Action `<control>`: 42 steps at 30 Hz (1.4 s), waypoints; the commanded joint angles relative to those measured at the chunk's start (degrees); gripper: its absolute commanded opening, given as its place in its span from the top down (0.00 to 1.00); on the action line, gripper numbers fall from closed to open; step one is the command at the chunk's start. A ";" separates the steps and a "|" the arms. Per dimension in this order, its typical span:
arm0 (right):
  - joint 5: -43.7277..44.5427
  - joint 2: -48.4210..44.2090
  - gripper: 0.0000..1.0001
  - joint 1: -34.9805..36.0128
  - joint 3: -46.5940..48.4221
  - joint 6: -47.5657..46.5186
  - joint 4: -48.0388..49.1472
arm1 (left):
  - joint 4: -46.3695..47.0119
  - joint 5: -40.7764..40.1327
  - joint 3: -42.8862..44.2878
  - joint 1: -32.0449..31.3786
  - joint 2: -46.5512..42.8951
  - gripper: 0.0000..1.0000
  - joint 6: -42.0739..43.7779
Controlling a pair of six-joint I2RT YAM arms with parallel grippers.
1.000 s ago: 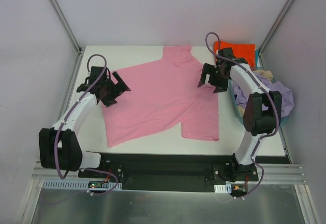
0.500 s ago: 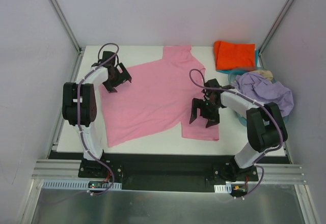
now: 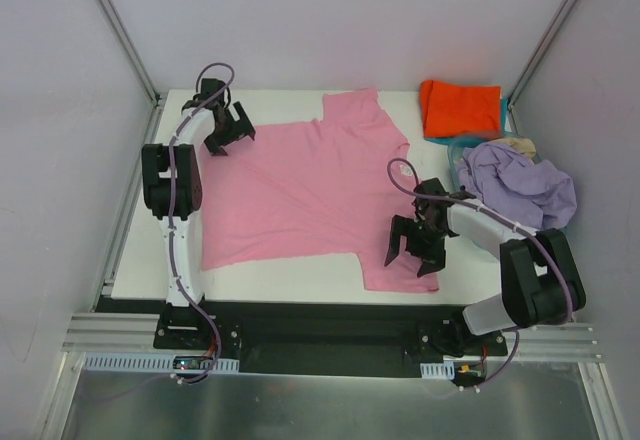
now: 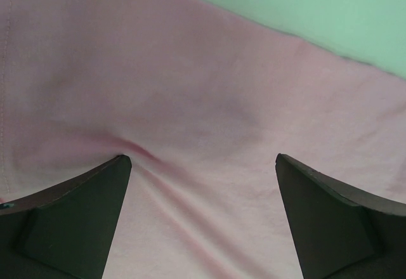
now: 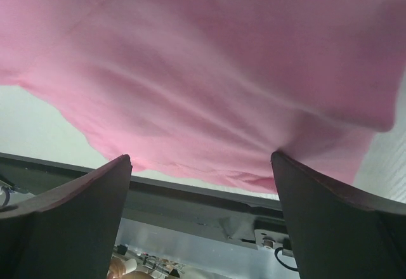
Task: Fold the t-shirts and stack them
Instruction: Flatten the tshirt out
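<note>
Moved since a second ago: both arms have swung to opposite corners of the pink t-shirt (image 3: 300, 195), the left one from mid-left to far left, the right one from the far right edge to near right; the cloth now lies flatter and squarer to the tabletop (image 3: 285, 105).
Left pincer (image 3: 232, 144): released, jaws wide apart, nothing between them; it hangs over the shirt's far-left corner, with pink cloth filling its wrist view and bare tabletop just beyond.
Right pincer (image 3: 412, 265): released too, jaws spread and empty; it is low over the near-right flap, apparently a sleeve, close to the near edge of the tabletop.
Task thing: the pink shirt is spread open mid-tabletop, not yet folded.
Key relation: the shirt's long axis seems to run left to right, straight edge on the left, sleeves on the right; cloth lies directly beneath each pincer, so each arm is nearest its own corner.
Likely next need: a pinch on those diagonal corners, judging by the placing.
Around: folded orange-red t-shirt (image 3: 460, 108) on a teal t-shirt (image 3: 502, 115) at far right; lavender t-shirt (image 3: 520, 185) and beige t-shirt (image 3: 518, 144) heaped in the basket (image 3: 462, 148) on the right.
In the way: nothing on the pink cloth; the basket is just beside the right forearm.
</note>
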 commanded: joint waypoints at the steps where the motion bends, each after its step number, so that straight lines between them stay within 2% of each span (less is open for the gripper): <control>1: -0.69 -3.60 0.03 -0.30 -0.47 0.43 -4.43 | -2.49 3.61 7.05 0.32 5.09 0.01 3.02; 4: -4.92 -4.75 0.03 -0.30 5.57 -3.95 -7.14 | -2.57 4.23 9.78 0.32 5.27 0.01 3.20; 9: 0.17 -2.48 0.03 -0.66 20.25 -9.23 -9.10 | -2.84 5.90 5.75 0.32 -0.87 0.01 2.67; 14: 4.48 8.32 0.03 -1.62 36.49 -10.03 -4.88 | -2.84 1.34 -2.07 0.32 -12.46 0.01 2.67; 18: 4.65 18.08 0.03 -3.38 45.39 -10.29 -4.35 | -2.75 -2.71 -8.48 0.32 -21.34 0.01 1.97; 19: 7.00 20.97 0.03 -3.64 46.11 -9.60 -4.52 | -2.75 -2.63 -12.41 0.32 -23.88 0.01 1.45; 27: 4.83 26.18 0.03 -3.64 38.22 -6.78 0.13 | -1.53 2.73 -29.05 0.32 -28.21 0.01 -4.18; 30: 4.74 23.91 0.03 -3.64 30.85 -5.81 3.02 | 0.94 4.32 -34.68 0.32 -30.05 0.01 -5.15; 35: 5.18 17.40 0.03 -3.47 18.99 -4.05 4.44 | 1.64 1.43 -41.45 0.32 -31.90 0.01 -5.24; 42: 6.76 10.37 0.03 -2.85 11.85 -2.47 5.50 | 1.64 -1.13 -45.85 0.32 -35.06 0.01 -5.59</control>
